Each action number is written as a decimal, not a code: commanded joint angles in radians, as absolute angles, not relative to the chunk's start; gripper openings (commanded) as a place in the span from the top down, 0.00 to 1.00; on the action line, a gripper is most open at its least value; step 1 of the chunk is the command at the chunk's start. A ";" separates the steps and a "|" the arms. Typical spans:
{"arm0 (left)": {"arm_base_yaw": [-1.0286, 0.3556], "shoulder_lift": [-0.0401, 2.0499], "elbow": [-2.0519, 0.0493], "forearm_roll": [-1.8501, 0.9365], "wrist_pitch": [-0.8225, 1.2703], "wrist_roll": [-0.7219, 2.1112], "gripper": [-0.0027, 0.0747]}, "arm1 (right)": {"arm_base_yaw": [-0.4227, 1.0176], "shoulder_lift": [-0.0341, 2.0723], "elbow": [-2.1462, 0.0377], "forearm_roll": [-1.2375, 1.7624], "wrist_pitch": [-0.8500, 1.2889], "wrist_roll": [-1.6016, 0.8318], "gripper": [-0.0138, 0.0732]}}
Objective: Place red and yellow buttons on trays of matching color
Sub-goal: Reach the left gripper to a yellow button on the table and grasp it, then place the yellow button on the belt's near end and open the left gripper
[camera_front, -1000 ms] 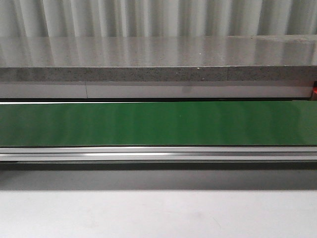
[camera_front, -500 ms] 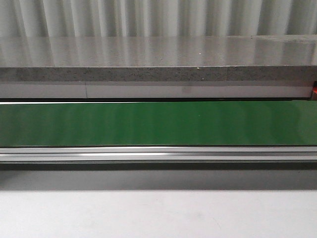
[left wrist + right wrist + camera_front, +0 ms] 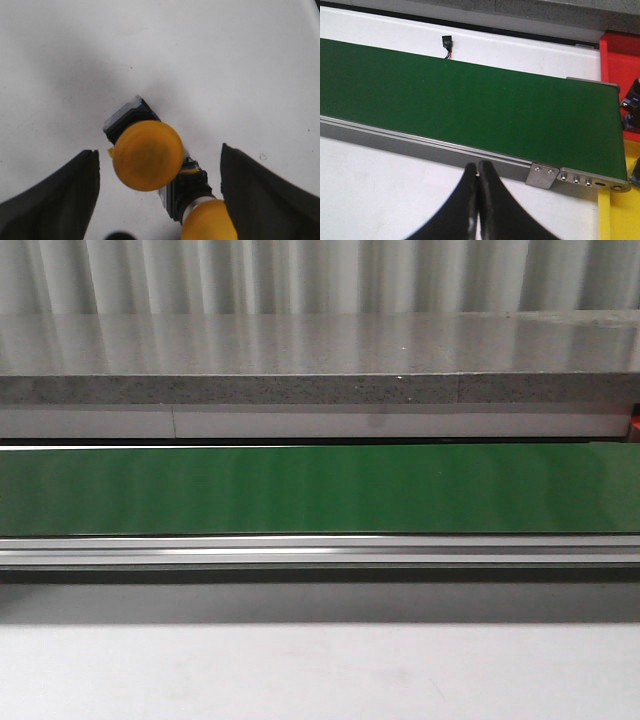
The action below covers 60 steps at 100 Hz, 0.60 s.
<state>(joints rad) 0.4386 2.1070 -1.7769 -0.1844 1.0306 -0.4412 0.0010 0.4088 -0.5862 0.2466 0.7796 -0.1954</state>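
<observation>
My left gripper (image 3: 159, 187) gapes wide around a round yellow plastic button (image 3: 146, 155); next I judge: lower, close.

Right gripper (image 3: 479, 172), fingers pressed together, above white table (image 3: 380, 175) beside green conveyor belt (image 3: 470, 105); red tray (image 3: 622, 55) and yellow tray (image 3: 620, 215) at belt's end.
</observation>
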 commanded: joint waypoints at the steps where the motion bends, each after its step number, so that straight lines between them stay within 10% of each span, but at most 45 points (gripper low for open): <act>1: 0.440 2.070 -1.814 -0.205 1.014 -0.458 0.33 | 0.002 0.415 -0.610 0.251 0.718 -0.201 0.92; 29: 0.440 2.099 -1.814 -0.206 1.018 -0.458 0.35 | 0.002 0.415 -0.610 0.251 0.718 -0.201 0.92; 60: 0.440 2.097 -1.814 -0.206 1.026 -0.458 0.74 | 0.002 0.415 -0.610 0.251 0.718 -0.201 0.92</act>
<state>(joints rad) 0.4386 2.1578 -1.7844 -0.1881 1.0320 -0.4442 0.0010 0.4088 -0.5862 0.2466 0.7796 -0.1954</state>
